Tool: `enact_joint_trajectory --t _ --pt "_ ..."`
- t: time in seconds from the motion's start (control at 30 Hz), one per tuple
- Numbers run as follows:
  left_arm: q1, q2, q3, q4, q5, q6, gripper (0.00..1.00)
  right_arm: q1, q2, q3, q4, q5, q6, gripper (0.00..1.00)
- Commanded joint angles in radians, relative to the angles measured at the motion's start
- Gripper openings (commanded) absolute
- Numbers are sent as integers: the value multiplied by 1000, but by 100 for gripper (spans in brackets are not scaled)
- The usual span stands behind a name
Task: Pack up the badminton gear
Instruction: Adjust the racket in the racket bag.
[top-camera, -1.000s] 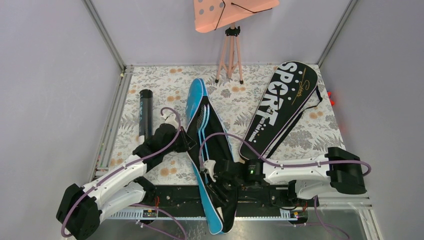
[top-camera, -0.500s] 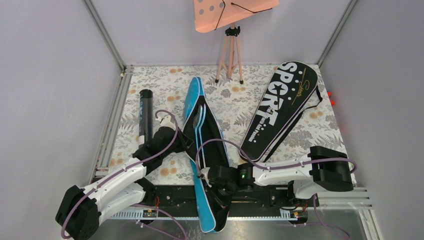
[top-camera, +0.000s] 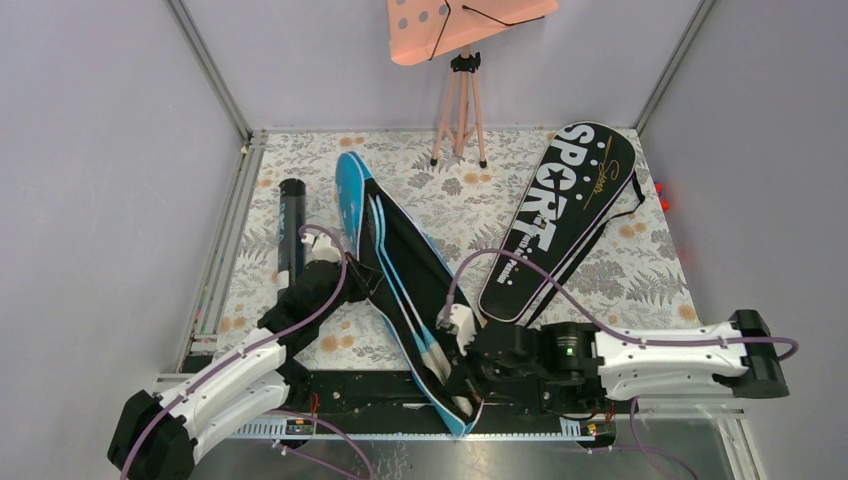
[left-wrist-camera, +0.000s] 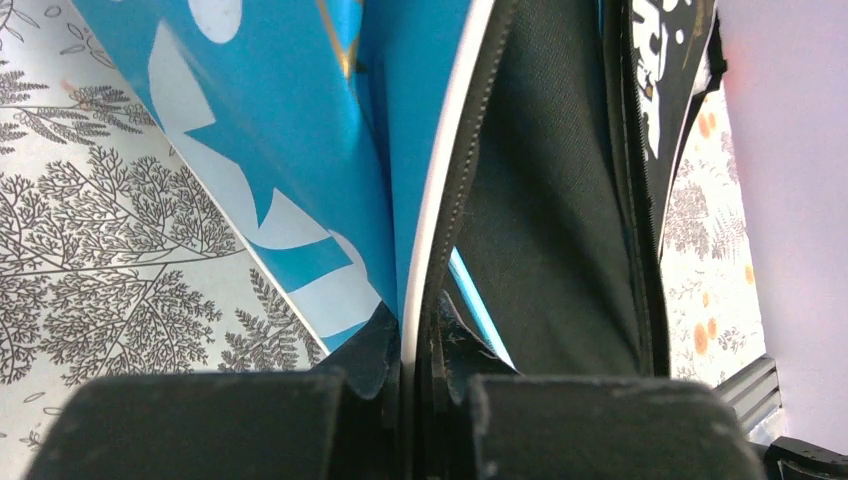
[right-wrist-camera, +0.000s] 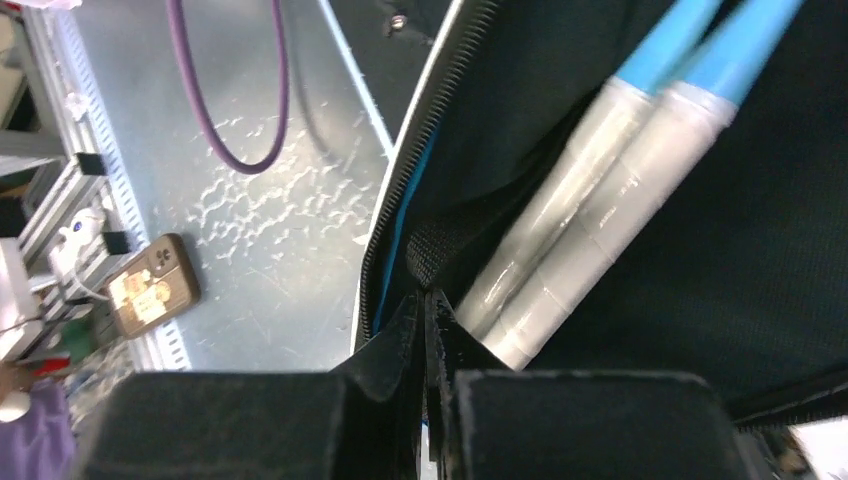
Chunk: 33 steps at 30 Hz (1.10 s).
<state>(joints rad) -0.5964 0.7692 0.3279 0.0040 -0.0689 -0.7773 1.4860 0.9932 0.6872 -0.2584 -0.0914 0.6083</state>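
Observation:
The blue SPORT bag (top-camera: 385, 250) lies open and slanted across the mat, its head end at the back left. My left gripper (top-camera: 328, 268) is shut on the bag's long left edge; in the left wrist view the white piping and zip (left-wrist-camera: 440, 200) run straight into my left gripper (left-wrist-camera: 418, 335). My right gripper (top-camera: 465, 338) is shut on the black edge at the bag's near end, seen close in the right wrist view (right-wrist-camera: 425, 310). Two racket handles (right-wrist-camera: 575, 235), grey grips with light-blue shafts, lie inside the bag. The black SPORT bag (top-camera: 560, 215) lies at the right, and the black tube (top-camera: 290, 225) at the left.
A pink perforated board on a tripod (top-camera: 458, 105) stands at the back middle. Metal rails (top-camera: 225, 260) border the mat's left and near edges. Below the table edge are a purple cable (right-wrist-camera: 225, 110) and a small brown device (right-wrist-camera: 150, 285). Grey walls enclose three sides.
The right gripper has shut on the blue bag's near end and moved up. The bag has swung, its head end going left and its near end right. The left gripper has kept its hold.

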Motion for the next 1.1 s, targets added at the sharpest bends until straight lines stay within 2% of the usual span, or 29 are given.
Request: enact_joint_trajectory --t 0.0,0.1,0.13,0.2,0.27,0.37,0.47,0.53,0.6,0.7,0.77,0.8,0.83,0.9,0.97,1.03,1.07 --pt "-5 -42 -48 167 19 23 0 -9 -129 -42 -51 292 -47 0" --pt "-5 -31 -49 173 21 51 0 -20 -248 -85 -94 535 33 0" --pt "-5 -27 -54 173 14 55 0 -19 -297 -119 -69 626 51 0" --pt "-5 -20 -79 192 -3 51 0 -19 -418 -231 73 677 39 0" --pt "-5 -10 -113 249 -2 50 0 -19 -535 -362 303 609 -46 0" --pt "-5 16 -151 301 -1 55 0 -18 -642 -462 501 441 -166 0" --pt "-4 43 -169 327 -14 55 0 -19 -676 -538 673 125 -339 0" --pt "-5 57 -171 337 -22 49 0 -19 -655 -522 594 -17 -453 0" --pt "-4 68 -159 329 -24 50 0 -19 -596 -446 385 -61 -541 0" --pt "-6 81 -147 315 -39 37 0 -18 -452 -343 117 -233 -671 0" --pt "-6 86 -148 317 -39 36 0 -20 -370 -339 142 -393 -706 0" --pt "-6 85 -150 317 -35 36 0 -19 -331 -317 130 -411 -724 0" --pt "-6 81 -153 318 -33 36 0 -19 -289 -288 112 -376 -735 0" --pt "-6 70 -161 318 -28 39 0 -19 -206 -219 76 -213 -708 3" --pt "-6 56 -166 319 -14 54 0 -18 -124 -132 17 -17 -644 9" --pt "-6 46 -179 335 9 64 0 -19 -66 -60 -41 172 -549 20" --pt "-6 42 -186 344 14 66 0 -19 -55 -35 -63 220 -522 21"
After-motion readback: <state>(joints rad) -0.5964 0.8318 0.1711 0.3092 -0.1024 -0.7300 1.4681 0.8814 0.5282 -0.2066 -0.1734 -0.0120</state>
